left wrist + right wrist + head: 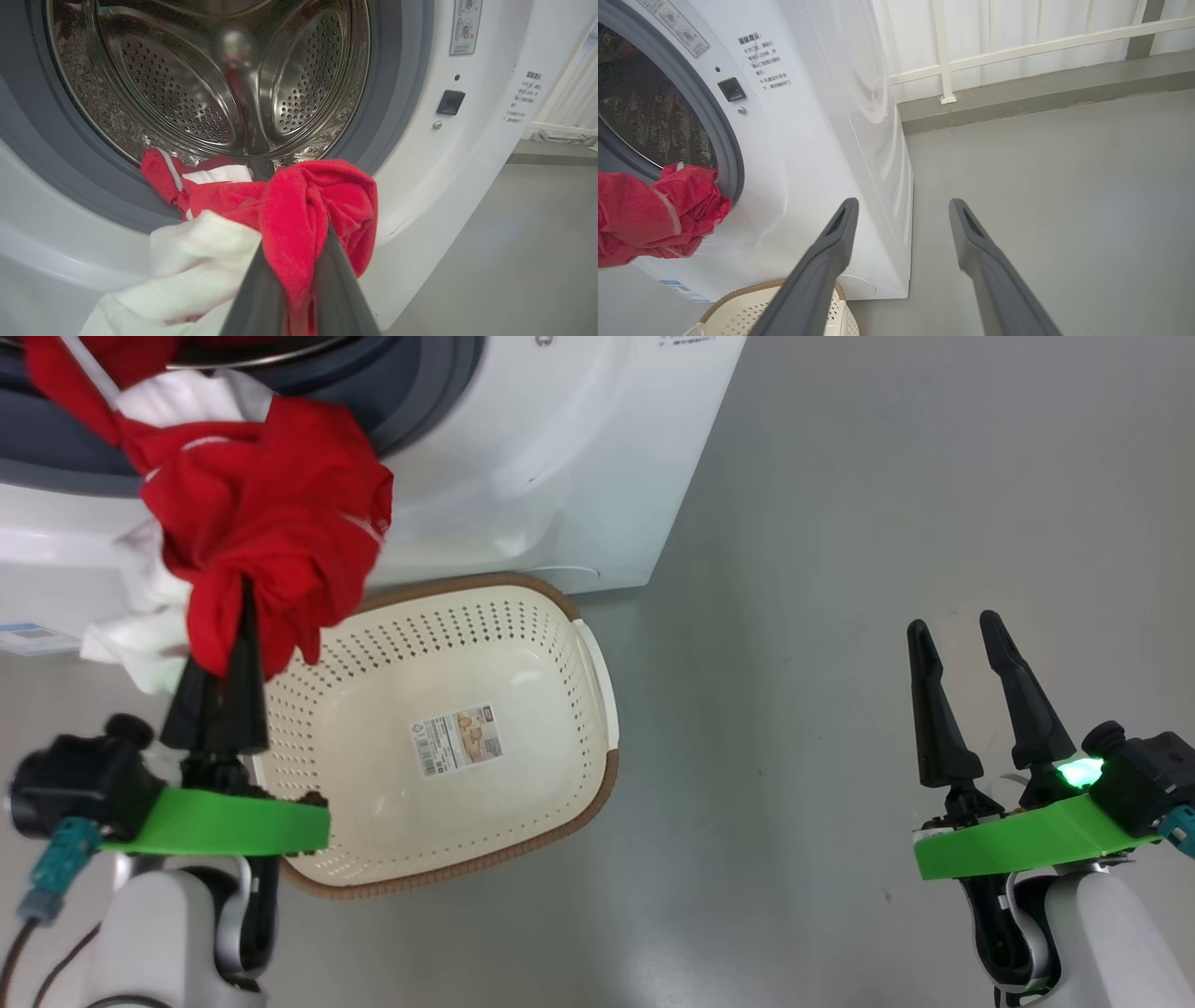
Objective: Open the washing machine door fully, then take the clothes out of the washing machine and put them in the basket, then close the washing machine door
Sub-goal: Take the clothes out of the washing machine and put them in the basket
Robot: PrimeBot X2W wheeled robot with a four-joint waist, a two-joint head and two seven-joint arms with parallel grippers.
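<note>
Your left gripper is clamped shut on the clothes, fingers pinched into the red fold. The bundle trails from the drum over the grey gasket and down the white front of the washing machine. A white part of it hangs on the left side in the head view. Some red and white fabric lies on the drum's lower lip. Your right gripper is spread wide with nothing between its fingers. It hangs over bare floor, well apart from the machine's right side. The basket sits on the floor just in front of the machine's base, below and a bit right of the hanging clothes, its near left part hidden behind your left wrist. A sticker shows on its bottom. The floor is smooth, matte grey, with a few small dark specks. In the right wrist view a raised grey kerb runs along the far side of the room. A white railing stands on it, with pale panels behind. A small black latch socket sits right of the opening. A blue label sits low on the machine's front, near the basket.
</note>
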